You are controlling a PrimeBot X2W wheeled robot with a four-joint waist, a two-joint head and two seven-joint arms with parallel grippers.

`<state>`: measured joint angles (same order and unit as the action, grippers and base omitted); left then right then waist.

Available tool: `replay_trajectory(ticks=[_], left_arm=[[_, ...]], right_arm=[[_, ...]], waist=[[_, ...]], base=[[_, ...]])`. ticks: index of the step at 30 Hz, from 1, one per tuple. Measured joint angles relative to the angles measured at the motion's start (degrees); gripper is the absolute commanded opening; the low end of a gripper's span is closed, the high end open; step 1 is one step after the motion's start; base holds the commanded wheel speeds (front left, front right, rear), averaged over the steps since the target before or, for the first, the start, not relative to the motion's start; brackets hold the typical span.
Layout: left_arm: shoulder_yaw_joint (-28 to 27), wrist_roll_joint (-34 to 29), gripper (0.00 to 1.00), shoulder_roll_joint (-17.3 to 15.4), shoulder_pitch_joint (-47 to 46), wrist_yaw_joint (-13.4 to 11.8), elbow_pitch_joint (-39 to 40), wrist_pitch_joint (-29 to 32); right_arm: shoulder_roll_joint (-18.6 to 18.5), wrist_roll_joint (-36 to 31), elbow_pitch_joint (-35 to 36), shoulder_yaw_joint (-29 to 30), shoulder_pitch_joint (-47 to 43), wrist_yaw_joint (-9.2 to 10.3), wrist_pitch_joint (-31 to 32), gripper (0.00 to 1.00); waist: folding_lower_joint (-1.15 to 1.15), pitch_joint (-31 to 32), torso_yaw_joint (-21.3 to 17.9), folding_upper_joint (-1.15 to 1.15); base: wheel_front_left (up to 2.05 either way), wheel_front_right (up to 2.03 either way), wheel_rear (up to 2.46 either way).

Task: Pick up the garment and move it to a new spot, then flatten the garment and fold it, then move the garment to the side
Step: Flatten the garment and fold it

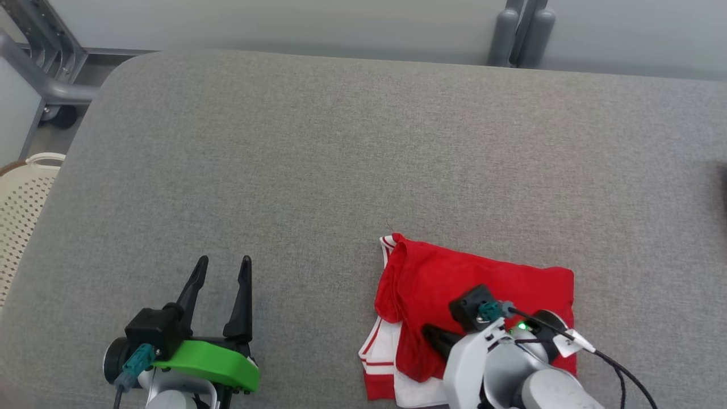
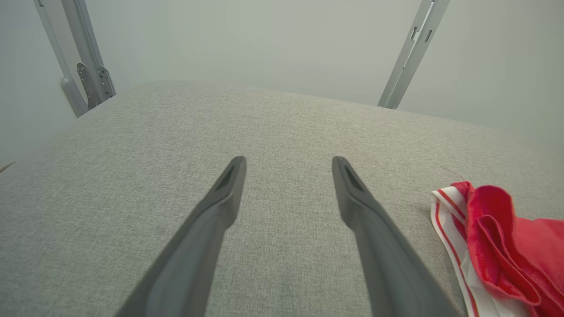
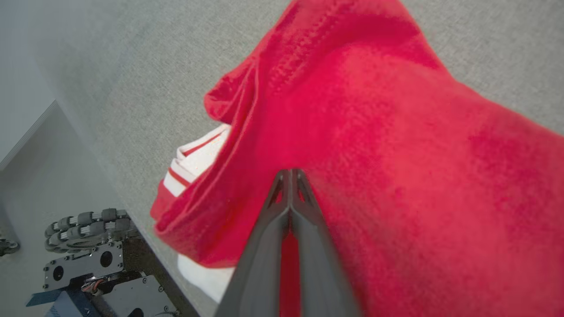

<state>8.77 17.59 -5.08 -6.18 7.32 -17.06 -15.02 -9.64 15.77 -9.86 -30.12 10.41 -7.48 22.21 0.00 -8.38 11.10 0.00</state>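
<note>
At counter (image 1: pixel 341 142) near edge, right of centre: garment (image 1: pixel 488 278) looks folded, side move pending.
Right end effector (image 3: pixel 291 174) is clamped shut, apparently pinching the red top layer. Left end effector (image 1: pixel 222 264) is wide open and empty over the counter's near-left area.
</note>
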Motion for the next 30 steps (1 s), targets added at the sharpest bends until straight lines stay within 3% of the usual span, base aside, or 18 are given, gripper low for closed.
replay_trajectory(ticks=[12,20,21,22,23,30], left_arm=[[0.58,0.29,1.00,0.21,-0.12,0.00,-0.66,-0.01],[0.14,0.27,1.00,-0.03,0.06,0.00,-0.90,0.00],[0.02,0.26,1.00,-0.11,0.18,0.00,-0.86,0.00],[-0.14,0.25,1.00,-0.16,0.36,0.00,-0.83,0.00],[-0.29,0.23,1.00,-0.21,0.57,0.00,-0.78,-0.01],[-1.57,-0.27,1.00,-0.38,1.07,0.00,0.16,0.00]], right_arm=[[4.13,0.07,-9.60,-8.21,5.72,-0.01,-2.23,0.00],[5.83,2.40,-8.09,-10.16,9.47,-0.01,-5.15,0.00],[5.92,2.40,-7.40,-9.88,9.73,-0.01,-5.16,0.04],[6.02,2.38,-6.48,-9.28,9.89,-0.01,-5.16,0.28],[6.08,2.31,-5.50,-8.55,9.97,-0.01,-5.12,0.98],[4.91,-1.34,3.41,1.79,7.46,-0.02,-3.57,1.00]], waist=[[0.00,-0.21,2.30,0.00],[0.00,1.15,1.98,0.00],[0.00,1.39,1.85,0.00],[0.00,1.63,1.69,0.00],[0.00,1.85,1.50,0.00],[0.00,2.94,-0.37,0.00]], base=[[0.00,0.00,0.00],[0.00,0.00,0.00],[0.00,0.00,0.00],[0.00,0.00,0.00],[0.00,0.00,0.00],[0.00,0.00,0.00]])
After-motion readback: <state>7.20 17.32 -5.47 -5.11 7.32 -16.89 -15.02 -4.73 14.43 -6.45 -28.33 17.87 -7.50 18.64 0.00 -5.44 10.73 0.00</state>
